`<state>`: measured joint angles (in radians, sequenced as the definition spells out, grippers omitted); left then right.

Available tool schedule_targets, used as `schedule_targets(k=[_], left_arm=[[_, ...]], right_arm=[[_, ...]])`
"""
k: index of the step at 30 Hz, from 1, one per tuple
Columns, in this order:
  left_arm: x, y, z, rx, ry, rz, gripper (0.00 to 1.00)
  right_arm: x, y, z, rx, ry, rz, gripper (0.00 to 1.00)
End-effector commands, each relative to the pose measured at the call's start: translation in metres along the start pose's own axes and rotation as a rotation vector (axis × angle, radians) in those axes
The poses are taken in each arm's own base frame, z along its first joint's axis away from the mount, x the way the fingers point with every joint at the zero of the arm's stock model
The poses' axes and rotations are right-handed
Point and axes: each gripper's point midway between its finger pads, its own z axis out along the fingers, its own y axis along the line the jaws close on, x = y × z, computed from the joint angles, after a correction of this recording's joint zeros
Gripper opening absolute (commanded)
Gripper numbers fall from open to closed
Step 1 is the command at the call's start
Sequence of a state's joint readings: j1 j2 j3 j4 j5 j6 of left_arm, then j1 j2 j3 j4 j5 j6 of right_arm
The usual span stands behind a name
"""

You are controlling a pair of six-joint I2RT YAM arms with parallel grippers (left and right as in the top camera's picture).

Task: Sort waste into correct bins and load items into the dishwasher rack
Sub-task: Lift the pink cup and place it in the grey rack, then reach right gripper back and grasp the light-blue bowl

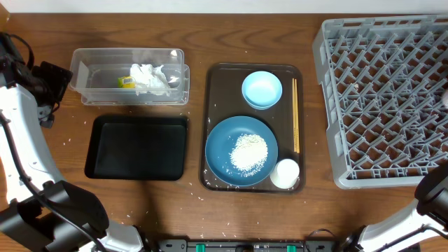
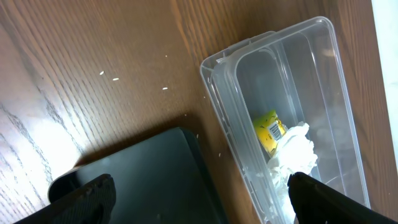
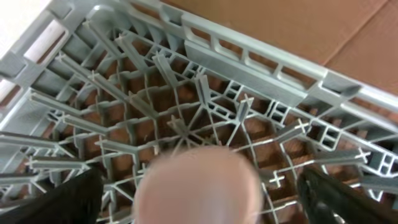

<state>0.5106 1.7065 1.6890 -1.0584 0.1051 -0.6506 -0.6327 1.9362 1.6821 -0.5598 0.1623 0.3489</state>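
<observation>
Over grey rack [image 3: 249, 70], blurred pale round thing [image 3: 198, 186]

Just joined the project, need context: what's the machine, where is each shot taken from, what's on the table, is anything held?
Two robot arms work at a wooden table, each ending in a two-finger gripper. The wide picture looks straight down. The other two come from wrist cameras, so the dark shapes in their bottom corners are fingers. On the table: a clear box holding a yellow-green wrapper and a crumpled napkin, an empty black tray, a brown serving tray with a light-blue bowl, a dark-blue plate of rice, a white cup and chopsticks, and a grey dish rack. The left gripper is open and empty. The right gripper is spread over the rack. A pale round thing sits between its fingers, too blurred to name.
</observation>
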Motion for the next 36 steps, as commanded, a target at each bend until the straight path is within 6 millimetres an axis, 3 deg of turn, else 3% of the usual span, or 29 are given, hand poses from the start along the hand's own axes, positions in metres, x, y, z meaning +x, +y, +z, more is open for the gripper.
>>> schedule_targets(k=[1,4,11,14,17,19,20,22,23,24,26,29,31,36], left_arm=[[0.0,0.003,0.003,-0.012,0.005,0.005,0.91],[0.0,0.003,0.003,-0.012,0.005,0.006,0.91],[0.0,0.003,0.003,-0.012,0.005,0.006,0.91],[0.0,0.003,0.003,-0.012,0.004,0.006,0.91],[0.0,0.003,0.003,-0.012,0.005,0.006,0.91],[0.0,0.003,0.003,-0.012,0.005,0.006,0.91],[0.0,0.003,0.003,-0.012,0.005,0.006,0.91],[0.0,0.003,0.003,-0.012,0.005,0.005,0.91],[0.0,0.003,0.003,-0.012,0.005,0.006,0.91],[0.0,0.003,0.003,-0.012,0.005,0.006,0.91],[0.0,0.003,0.003,-0.012,0.005,0.006,0.91],[0.0,0.003,0.003,-0.012,0.005,0.006,0.91],[0.0,0.003,0.003,-0.012,0.005,0.006,0.91],[0.0,0.003,0.003,-0.012,0.005,0.006,0.91]], right_arm=[[-0.007,-0.001,-0.01,-0.01,-0.015,-0.044,0.99],[-0.012,0.002,-0.022,-0.029,-0.024,-0.042,0.99],[-0.023,0.031,-0.059,-0.213,-0.046,-0.04,0.98],[-0.019,0.037,-0.061,-0.231,-0.033,-0.047,0.84],[-0.005,0.04,-0.056,-0.223,0.017,-0.061,0.73],[0.006,0.043,-0.054,-0.222,0.056,-0.07,0.56],[0.011,0.046,-0.055,-0.232,0.074,-0.075,0.55],[0.023,0.062,-0.06,-0.289,0.112,-0.093,0.63],[0.029,0.075,-0.064,-0.339,0.133,-0.103,0.79],[0.037,0.089,-0.069,-0.399,0.159,-0.114,0.88],[0.051,0.118,-0.083,-0.525,0.208,-0.134,0.96],[0.079,0.168,-0.116,-0.751,0.296,-0.182,0.98],[0.095,0.191,-0.13,-0.804,0.322,-0.224,0.98],[0.153,0.231,-0.149,-0.682,0.326,-0.398,0.93]])
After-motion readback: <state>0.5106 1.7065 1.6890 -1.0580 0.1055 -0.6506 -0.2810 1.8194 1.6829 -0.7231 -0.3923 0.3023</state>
